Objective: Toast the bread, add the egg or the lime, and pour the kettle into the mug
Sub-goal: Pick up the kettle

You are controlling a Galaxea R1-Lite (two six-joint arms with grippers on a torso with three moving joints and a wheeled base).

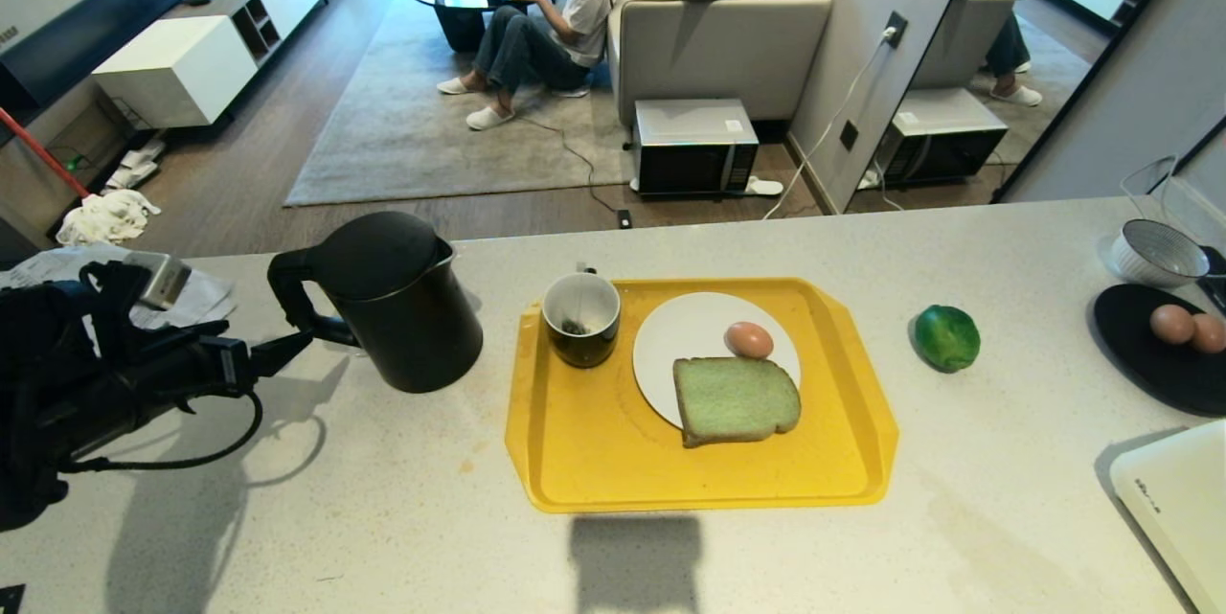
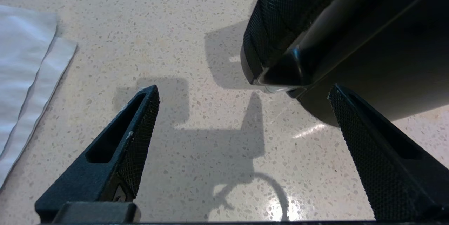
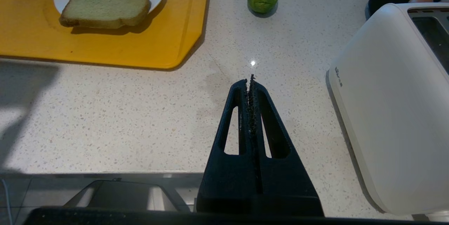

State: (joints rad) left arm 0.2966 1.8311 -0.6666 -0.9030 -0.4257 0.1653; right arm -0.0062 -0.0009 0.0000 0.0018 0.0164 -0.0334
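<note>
Bread (image 1: 736,400) lies on your white plate (image 1: 675,336), its near edge overhanging onto the yellow tray (image 1: 594,442), and the egg (image 1: 749,339) sits on the plate touching the slice's far crust. At the tray's far left corner you have the mug (image 1: 581,318), upright, with a teabag inside. Off the tray to its right, the lime (image 1: 946,337) rests on the bare desk (image 1: 383,518). To the tray's left stands the kettle (image 1: 397,301), lid on, handle (image 1: 287,293) turned toward your left arm. Your left pincer (image 1: 292,346) is spread wide at the base of that handle; in the wrist view one finger (image 2: 133,133) hangs over open desk and the other is beside the kettle body, with the handle's lower end between them and nothing gripped. Some white paper (image 2: 21,77) lies on the desk beyond that finger. Your right pincer (image 3: 251,84) is pressed fully together, empty, held above the desk between the tray and the white toaster (image 3: 393,105). At the far right a black dish (image 1: 1154,355) carries two more eggs, with a striped bowl (image 1: 1161,255) behind it. A person (image 1: 546,11) sits on the floor by a sofa in the room beyond.
</note>
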